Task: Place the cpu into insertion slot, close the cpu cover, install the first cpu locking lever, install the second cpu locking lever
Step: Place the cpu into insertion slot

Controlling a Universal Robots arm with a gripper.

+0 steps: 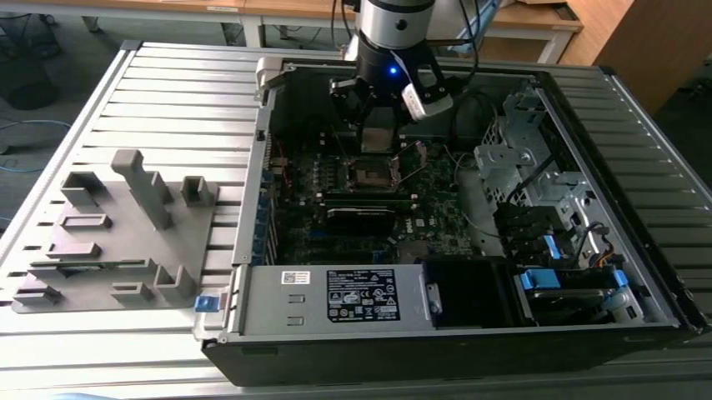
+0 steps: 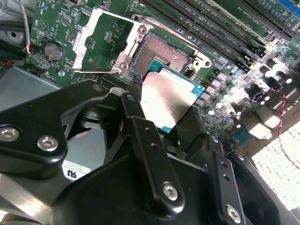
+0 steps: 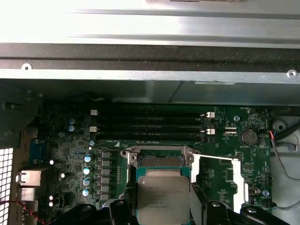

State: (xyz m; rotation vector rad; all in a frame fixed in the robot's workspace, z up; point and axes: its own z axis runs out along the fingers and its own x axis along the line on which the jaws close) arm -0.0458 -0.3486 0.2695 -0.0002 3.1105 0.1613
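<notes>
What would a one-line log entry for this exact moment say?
hand: shut on chip | chip: held near socket, not seated | socket: empty | cover: flipped open

Rear edge of cpu (image 2: 166,98) hidden w/in gripper (image 2: 164,119); insertion slot (image 2: 159,52) just ahead, near corner covered by cpu.

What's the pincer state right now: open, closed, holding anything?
Pincer: closed on the cpu, gripping its edges, close to the insertion slot; cpu cover is flipped open.
</notes>
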